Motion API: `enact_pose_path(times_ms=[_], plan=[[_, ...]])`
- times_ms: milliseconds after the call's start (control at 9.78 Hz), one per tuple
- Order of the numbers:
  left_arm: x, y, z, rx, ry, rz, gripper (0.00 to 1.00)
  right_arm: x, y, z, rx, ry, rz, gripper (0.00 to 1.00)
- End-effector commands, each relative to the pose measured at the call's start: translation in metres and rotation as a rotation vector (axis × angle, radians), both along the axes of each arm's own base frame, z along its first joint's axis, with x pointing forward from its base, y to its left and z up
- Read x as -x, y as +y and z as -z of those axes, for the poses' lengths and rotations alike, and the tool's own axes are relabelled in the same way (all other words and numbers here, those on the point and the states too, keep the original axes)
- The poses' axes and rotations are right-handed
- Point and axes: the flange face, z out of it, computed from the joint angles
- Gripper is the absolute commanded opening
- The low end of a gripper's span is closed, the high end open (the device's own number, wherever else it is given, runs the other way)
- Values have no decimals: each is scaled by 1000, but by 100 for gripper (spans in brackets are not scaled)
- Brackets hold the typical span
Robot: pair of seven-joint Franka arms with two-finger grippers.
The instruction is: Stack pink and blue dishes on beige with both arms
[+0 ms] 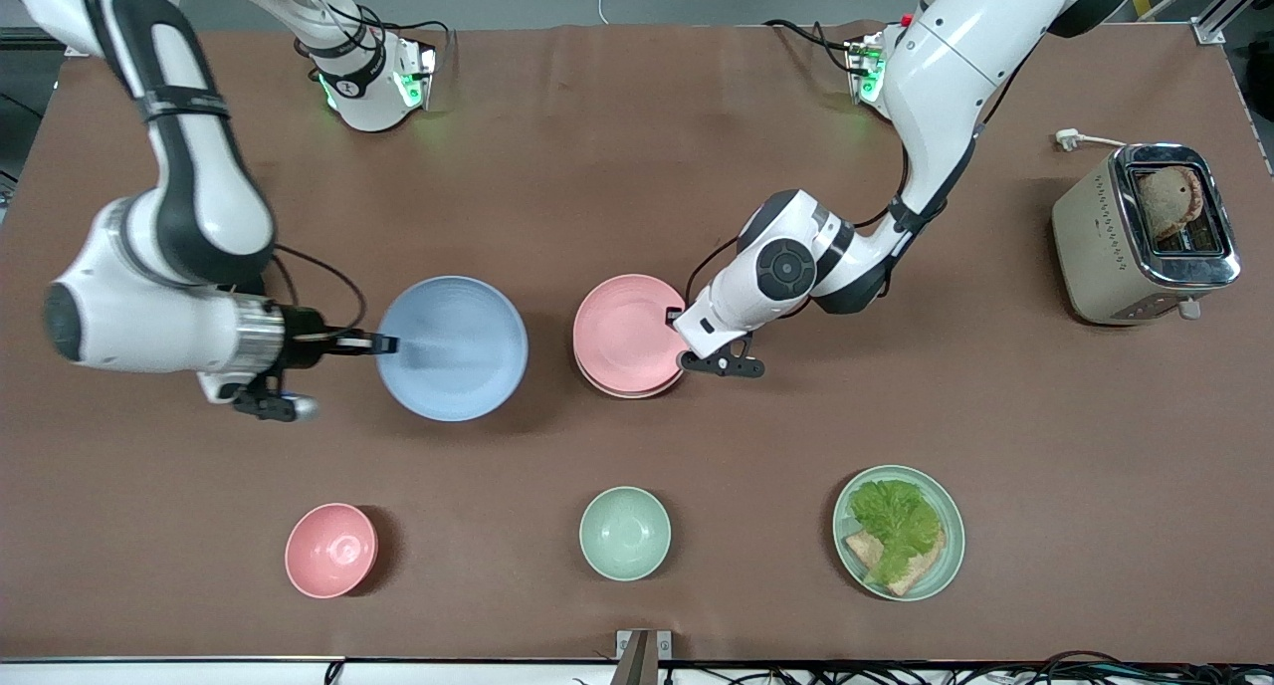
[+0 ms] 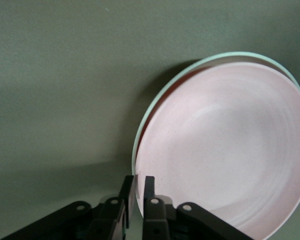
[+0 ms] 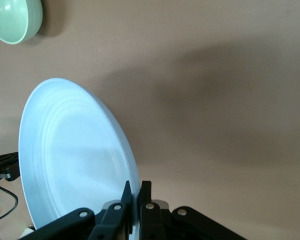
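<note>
The right gripper [image 1: 383, 343], centre-left of the frame, pinches the blue plate [image 1: 453, 347] by its rim to carry it, while the left gripper [image 1: 685, 360] releases the pink plate [image 1: 627, 334], mid-frame, atop the beige plate [image 1: 622, 390].

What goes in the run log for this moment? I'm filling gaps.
left gripper: opening, releasing pink plate, atop beige plate | right gripper: shut on blue plate

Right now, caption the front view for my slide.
Right tool grips the blue plate; left tool releases the pink plate atop the beige plate.
</note>
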Motion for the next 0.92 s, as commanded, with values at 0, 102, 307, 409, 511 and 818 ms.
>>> enact_pose_path(times_ms=[0,102,307,409,511,818], plan=[[-13,12,-17,-24,-44,-11,100,24,47,24,3,-6,31,1],[-33,42,-58,-54,-57,-37,100,29,73,22,-3,-17,57,1],[-77,104,-154,-97,-83,-117,100,49,122,45,-19,-34,43,1],[-87,138,-192,-129,-75,-156,100,61,140,60,-18,-59,51,2],[-83,159,-228,-169,-88,-174,100,74,156,74,-19,-86,47,2],[-81,235,-343,-317,-252,-209,100,102,180,100,-15,-125,43,2]])
